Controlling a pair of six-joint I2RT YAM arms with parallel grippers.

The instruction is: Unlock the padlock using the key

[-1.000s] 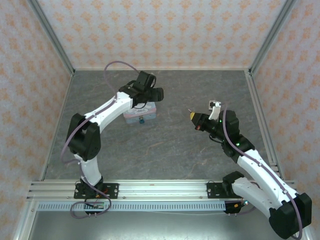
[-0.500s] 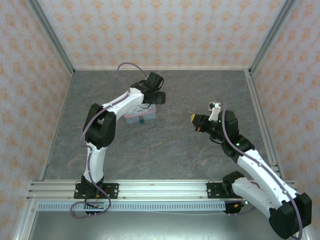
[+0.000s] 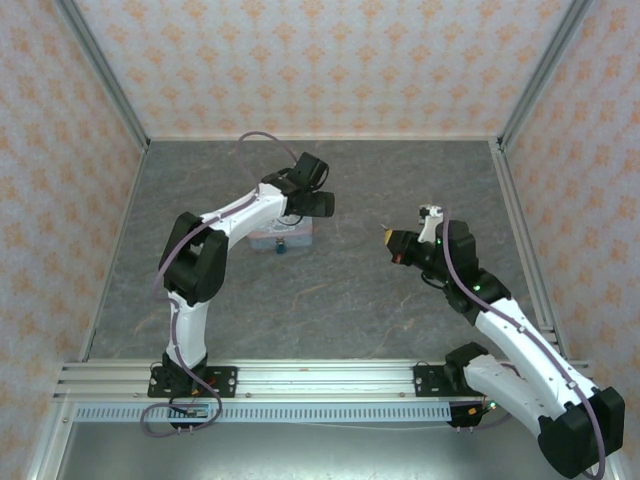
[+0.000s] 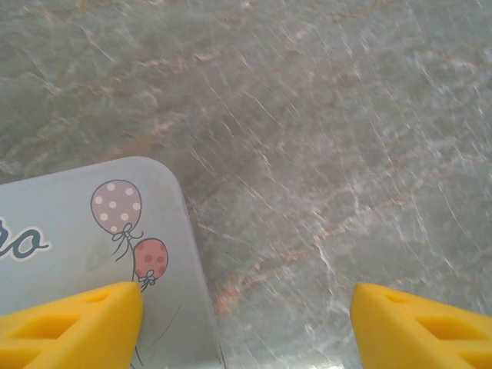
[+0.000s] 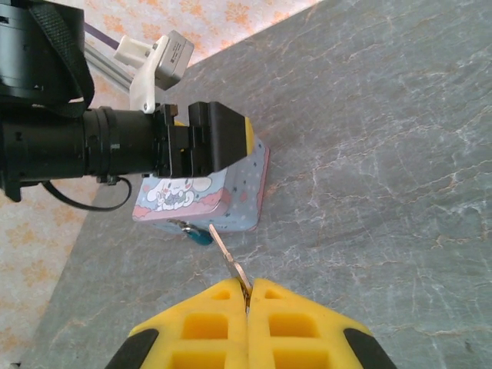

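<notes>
Padlock (image 5: 201,236) sits against the tin's near side; left gripper (image 4: 246,323) is spread open over it; right gripper (image 5: 247,296) pinches the key (image 5: 225,254).

left hand (image 3: 322,204) over tin (image 3: 293,236), open table (image 3: 345,300) between arms

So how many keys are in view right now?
1. The key sits pinched in the right gripper, blade pointing toward the padlock at the tin's edge. Others may be hidden.
</notes>
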